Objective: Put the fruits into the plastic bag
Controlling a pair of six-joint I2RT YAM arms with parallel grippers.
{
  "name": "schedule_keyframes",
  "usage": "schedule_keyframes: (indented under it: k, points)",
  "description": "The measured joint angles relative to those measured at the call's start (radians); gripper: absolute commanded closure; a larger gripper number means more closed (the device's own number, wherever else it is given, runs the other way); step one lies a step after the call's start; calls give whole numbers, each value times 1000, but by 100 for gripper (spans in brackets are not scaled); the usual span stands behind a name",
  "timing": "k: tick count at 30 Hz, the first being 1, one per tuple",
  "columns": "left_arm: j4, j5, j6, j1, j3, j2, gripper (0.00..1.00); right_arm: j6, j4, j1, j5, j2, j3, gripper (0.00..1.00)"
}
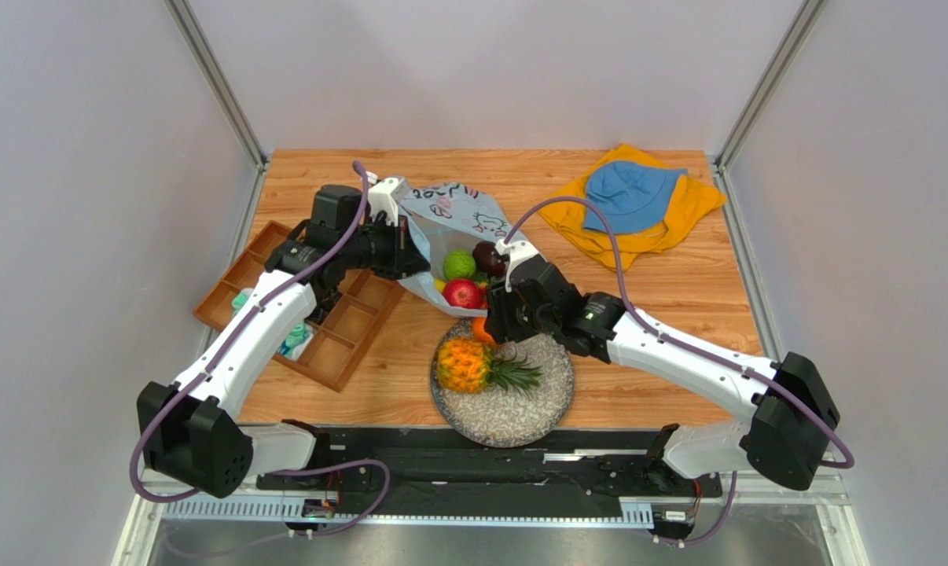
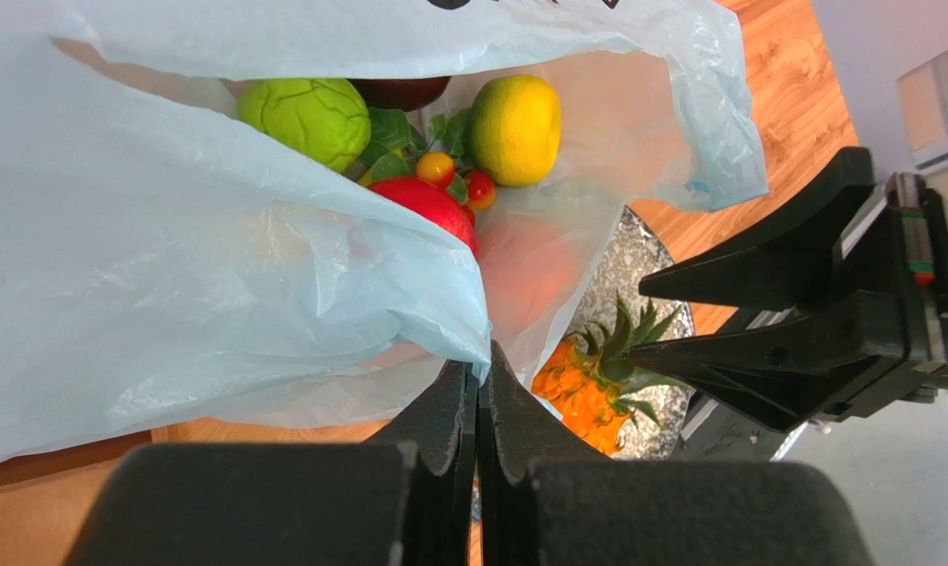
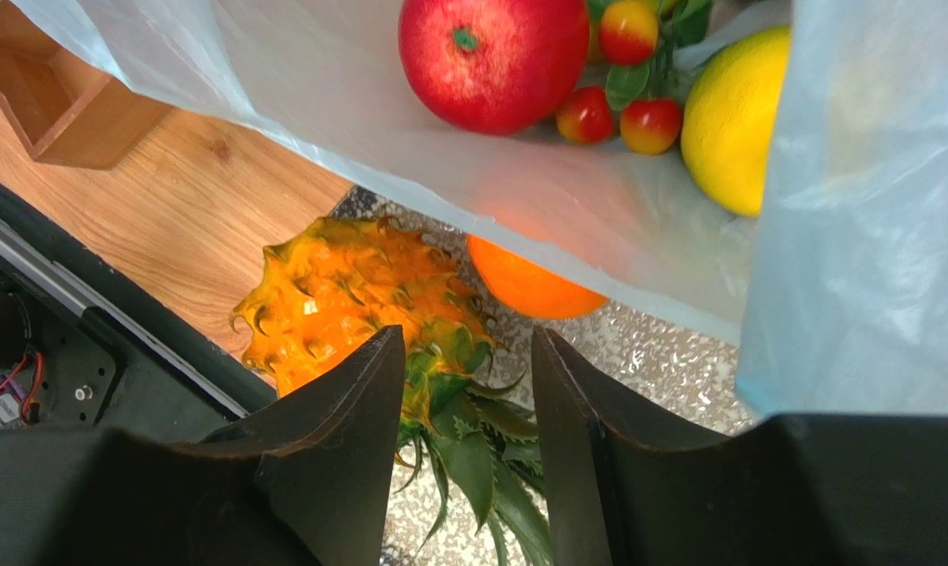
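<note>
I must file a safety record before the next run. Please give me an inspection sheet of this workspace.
Surface: wooden table, no damage seen.
Job's things: plastic bag open, red apple and green cabbage inside; pineapple and orange on the plate.
Clutter: wooden tray; blue hat on yellow cloth.
End effectors: left end effector shut on the bag's edge; right end effector open over the pineapple.
Cables: purple cable along each arm, no snag seen.
Surroundings: grey walls; nothing else seen.

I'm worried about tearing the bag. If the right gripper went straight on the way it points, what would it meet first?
Probably the plastic bag: its near edge lies ahead of the tips of the open right gripper, over the plate. The orange and the pineapple lie lower down, though depth is unclear.
</note>
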Motion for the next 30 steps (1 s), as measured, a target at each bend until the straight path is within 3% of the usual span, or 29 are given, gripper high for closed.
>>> schedule_keyframes:
  k: [6, 17, 30]
  points:
    - [0, 0, 0, 0, 0, 0, 100, 29, 10, 14, 3, 18, -12, 54]
    - [0, 0, 0, 0, 0, 0, 100, 88, -6, 20, 95, 159, -5, 39]
    - [0, 0, 0, 0, 2, 0, 100, 129, -5, 20, 175, 283, 83, 34]
